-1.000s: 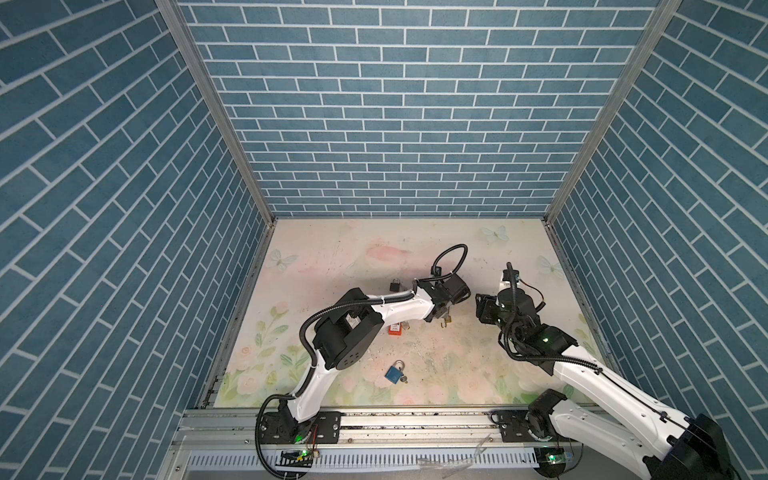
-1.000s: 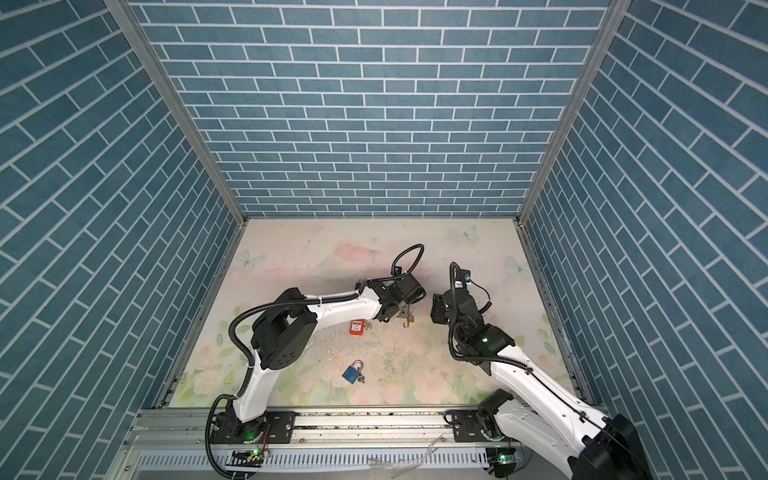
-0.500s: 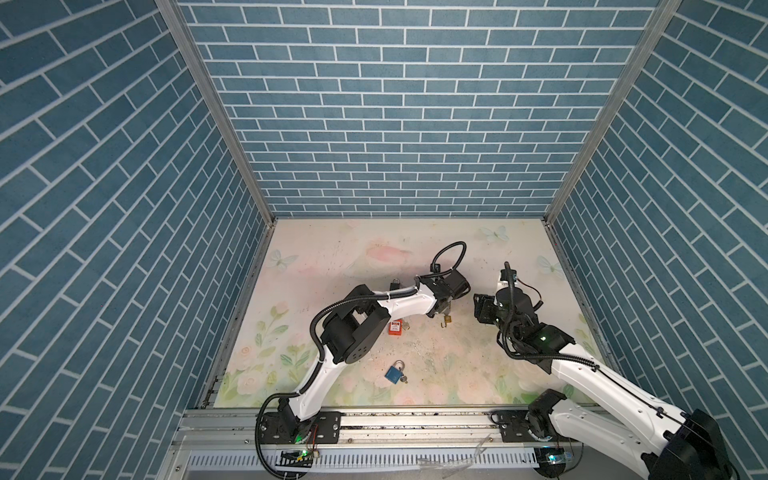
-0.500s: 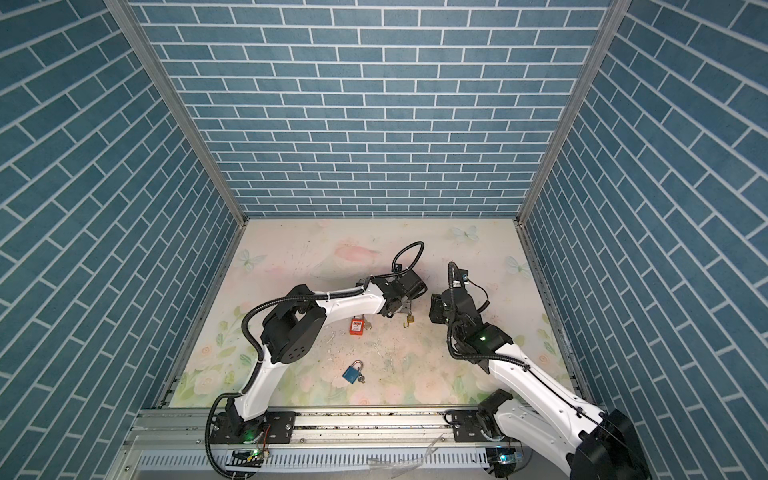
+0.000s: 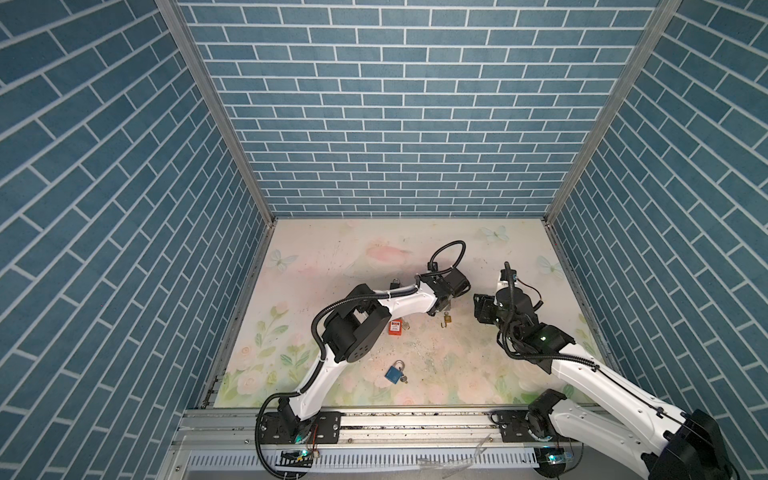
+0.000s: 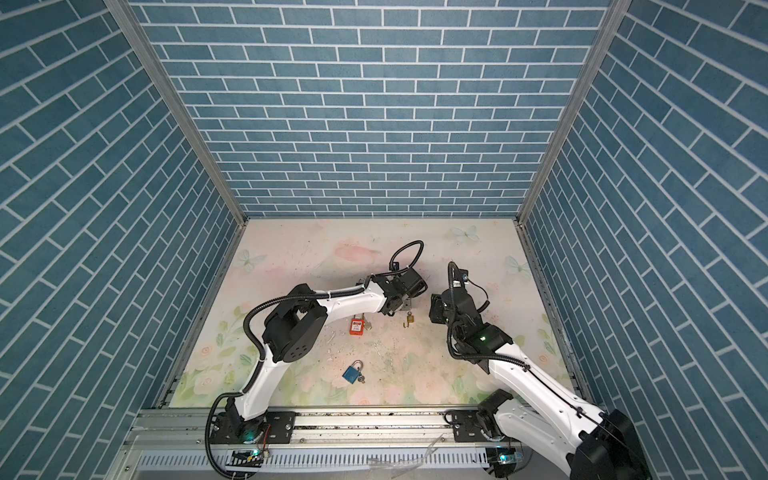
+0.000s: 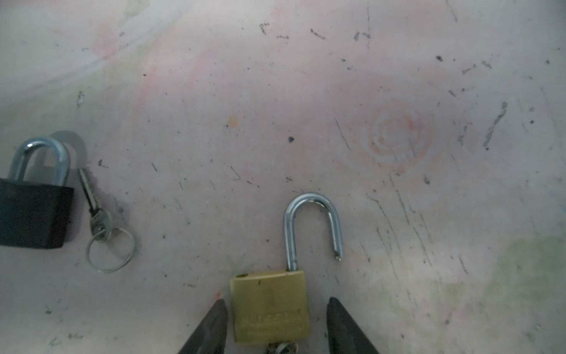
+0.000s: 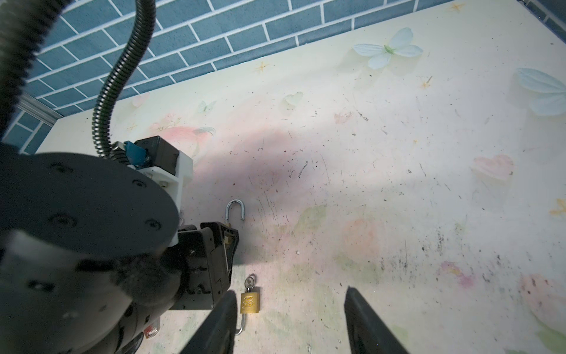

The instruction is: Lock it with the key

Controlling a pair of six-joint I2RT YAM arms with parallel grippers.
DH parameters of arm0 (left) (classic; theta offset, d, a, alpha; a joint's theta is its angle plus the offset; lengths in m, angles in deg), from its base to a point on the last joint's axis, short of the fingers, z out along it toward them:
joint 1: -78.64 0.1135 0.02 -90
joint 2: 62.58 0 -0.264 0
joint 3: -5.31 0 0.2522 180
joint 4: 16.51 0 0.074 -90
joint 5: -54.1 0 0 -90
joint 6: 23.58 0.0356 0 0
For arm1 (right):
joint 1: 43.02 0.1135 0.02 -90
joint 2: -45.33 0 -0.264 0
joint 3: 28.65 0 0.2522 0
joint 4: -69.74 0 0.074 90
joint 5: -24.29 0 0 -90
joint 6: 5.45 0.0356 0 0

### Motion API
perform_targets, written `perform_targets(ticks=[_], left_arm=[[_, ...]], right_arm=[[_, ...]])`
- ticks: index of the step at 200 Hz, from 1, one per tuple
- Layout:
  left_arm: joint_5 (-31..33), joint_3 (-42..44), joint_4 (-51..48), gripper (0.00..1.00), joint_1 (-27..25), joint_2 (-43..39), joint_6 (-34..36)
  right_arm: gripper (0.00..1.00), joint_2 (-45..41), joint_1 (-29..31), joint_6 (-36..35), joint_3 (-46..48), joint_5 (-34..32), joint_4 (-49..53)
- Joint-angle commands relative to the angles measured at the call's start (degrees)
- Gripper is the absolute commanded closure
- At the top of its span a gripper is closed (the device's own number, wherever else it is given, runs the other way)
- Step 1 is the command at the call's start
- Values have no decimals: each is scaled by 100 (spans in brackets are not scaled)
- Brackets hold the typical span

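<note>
A brass padlock [image 7: 269,306] lies flat on the table with its steel shackle [image 7: 312,220] swung open. A key [image 7: 281,348] sticks out of its base. My left gripper [image 7: 277,302] is open and straddles the lock's body, with a small gap on each side. In both top views the left gripper [image 5: 444,305] [image 6: 402,307] points down near the table's middle. A second brass padlock [image 8: 250,302] [image 5: 446,330], also open-shackled, with a key [image 8: 250,281] in it, lies just in front. My right gripper [image 8: 291,292] [image 5: 482,309] hovers open beside it, holding nothing.
A black padlock [image 7: 33,214] with a loose key on a ring [image 7: 104,226] lies close by. A red padlock [image 5: 395,327] lies by the left forearm, and a blue padlock [image 5: 395,372] nearer the front rail. Brick-patterned walls enclose the floral table [image 5: 374,257].
The left gripper's jaws have narrowed around the brass padlock, and the left arm's elbow has shifted. The right arm has barely moved.
</note>
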Motion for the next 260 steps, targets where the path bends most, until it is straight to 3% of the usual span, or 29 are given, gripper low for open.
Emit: perform_targets(ticks=[1,47,98,131,170,210,260], left_arm=[[67,-5,-335,47,59,280,-171],[49,1,-337,56,51,322,-108],[-69,93,-118,80,56,214,270],[-224,673,840,89,24,-458,1297],[-173,1884,2319,91,32,-1894,3009],[-705,3327,3600,91,72,-3487,4768],[-2451,4926,4293,91,110,-5381,6402]], right_arm=[[43,-13,-22,59,-147,-21,-28],[43,-43,-23,52,-150,-34,-12],[43,59,-27,20,-177,44,20],[43,70,-28,-157,-428,183,265],[43,-327,-176,-383,-835,656,583],[41,-877,-380,-443,-1238,1832,1036],[41,-920,-391,-652,-1546,4408,1489]])
